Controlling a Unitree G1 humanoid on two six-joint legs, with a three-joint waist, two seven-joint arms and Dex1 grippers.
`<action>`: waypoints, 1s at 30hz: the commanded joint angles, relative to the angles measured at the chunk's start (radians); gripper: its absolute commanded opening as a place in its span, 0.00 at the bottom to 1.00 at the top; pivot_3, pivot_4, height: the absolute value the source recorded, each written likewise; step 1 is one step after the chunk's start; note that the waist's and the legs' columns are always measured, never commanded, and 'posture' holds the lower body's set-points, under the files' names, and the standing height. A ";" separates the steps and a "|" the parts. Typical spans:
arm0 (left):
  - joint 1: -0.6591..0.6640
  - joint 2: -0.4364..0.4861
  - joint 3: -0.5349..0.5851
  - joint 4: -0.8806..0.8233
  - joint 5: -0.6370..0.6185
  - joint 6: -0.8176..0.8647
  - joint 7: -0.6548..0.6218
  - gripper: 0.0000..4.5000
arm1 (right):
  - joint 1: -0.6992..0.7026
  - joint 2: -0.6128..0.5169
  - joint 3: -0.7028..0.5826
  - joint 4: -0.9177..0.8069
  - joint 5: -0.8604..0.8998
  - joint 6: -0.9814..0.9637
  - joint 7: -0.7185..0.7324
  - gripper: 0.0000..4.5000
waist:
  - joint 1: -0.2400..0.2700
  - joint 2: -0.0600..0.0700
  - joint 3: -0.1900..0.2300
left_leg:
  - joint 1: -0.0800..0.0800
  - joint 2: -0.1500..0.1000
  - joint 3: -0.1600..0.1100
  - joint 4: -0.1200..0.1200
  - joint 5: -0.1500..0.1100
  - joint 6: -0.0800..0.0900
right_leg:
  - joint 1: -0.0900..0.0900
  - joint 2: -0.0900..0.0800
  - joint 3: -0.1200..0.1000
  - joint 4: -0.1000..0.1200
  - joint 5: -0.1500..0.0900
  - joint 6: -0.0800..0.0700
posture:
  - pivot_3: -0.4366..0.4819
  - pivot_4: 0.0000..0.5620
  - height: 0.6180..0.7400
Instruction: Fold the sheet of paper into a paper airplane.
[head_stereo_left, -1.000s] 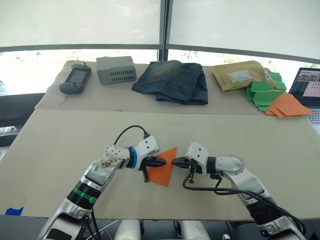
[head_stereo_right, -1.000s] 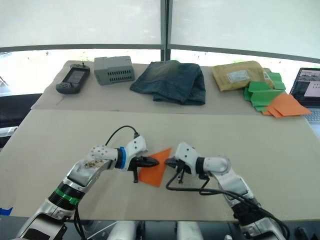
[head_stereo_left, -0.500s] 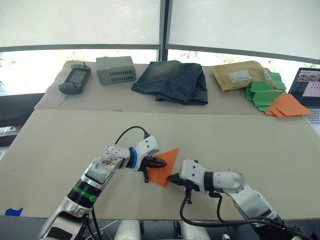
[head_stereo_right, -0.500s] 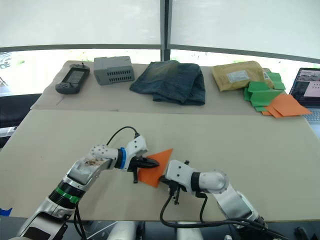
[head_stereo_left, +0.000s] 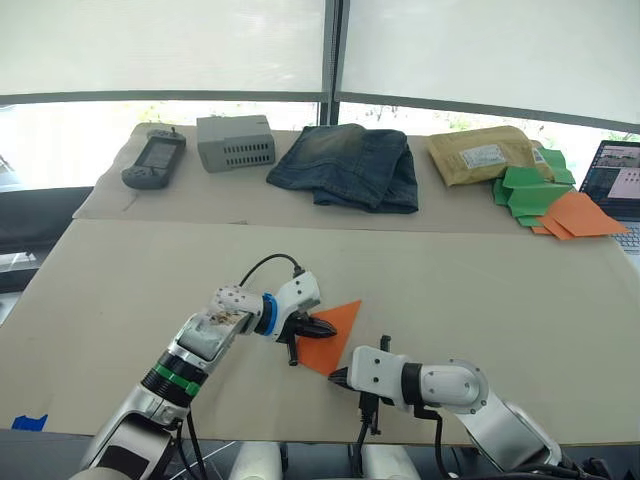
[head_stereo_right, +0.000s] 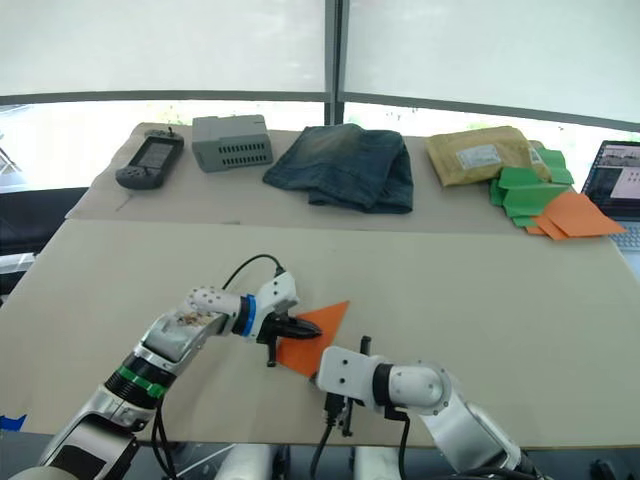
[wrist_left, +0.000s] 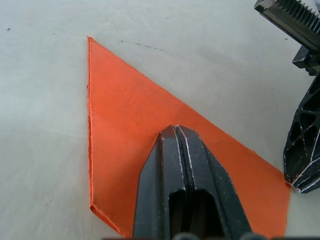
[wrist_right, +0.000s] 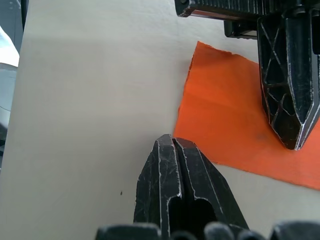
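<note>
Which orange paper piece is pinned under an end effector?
The bright orange sheet of paper near the table's front edge, pressed by the shut left end effector. The paler orange pieces lie untouched at the far right beside green shapes.

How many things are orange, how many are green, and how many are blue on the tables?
Orange: 2, the folded sheet of paper by the grippers, and the paler orange pieces at the far right.
Green: 1 pile of green paper shapes; I cannot count its pieces.
Blue: 2, the folded jeans, and the piece of blue tape at the table's front left corner.
Total: 5
</note>
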 joint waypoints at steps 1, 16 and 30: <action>0.000 -0.006 -0.031 0.047 0.029 -0.014 0.001 0.01 | 0.026 -0.051 0.025 0.008 0.027 0.046 0.064 0.00 | 0.005 0.001 -0.001 | 0.000 0.000 0.000 0.000 0.000 0.000 | 0.000 0.000 0.000 0.000 0.000 0.000 | 0.48 0.27 0.85; 0.007 -0.042 0.042 0.066 0.024 -0.048 0.085 0.01 | -0.207 0.123 -0.253 0.278 0.152 0.045 -0.111 0.00 | 0.007 0.002 0.001 | -0.003 0.000 0.000 0.006 0.000 0.000 | -0.001 -0.001 0.001 0.001 0.003 0.002 | 0.48 0.27 0.85; 0.007 -0.062 0.166 0.030 -0.032 -0.031 0.174 0.01 | -0.249 0.185 -0.122 0.461 0.089 0.001 -0.092 0.00 | -0.015 0.002 0.002 | -0.003 0.001 0.000 0.006 0.000 0.000 | -0.002 0.000 0.001 0.004 0.004 0.003 | 0.48 0.27 0.85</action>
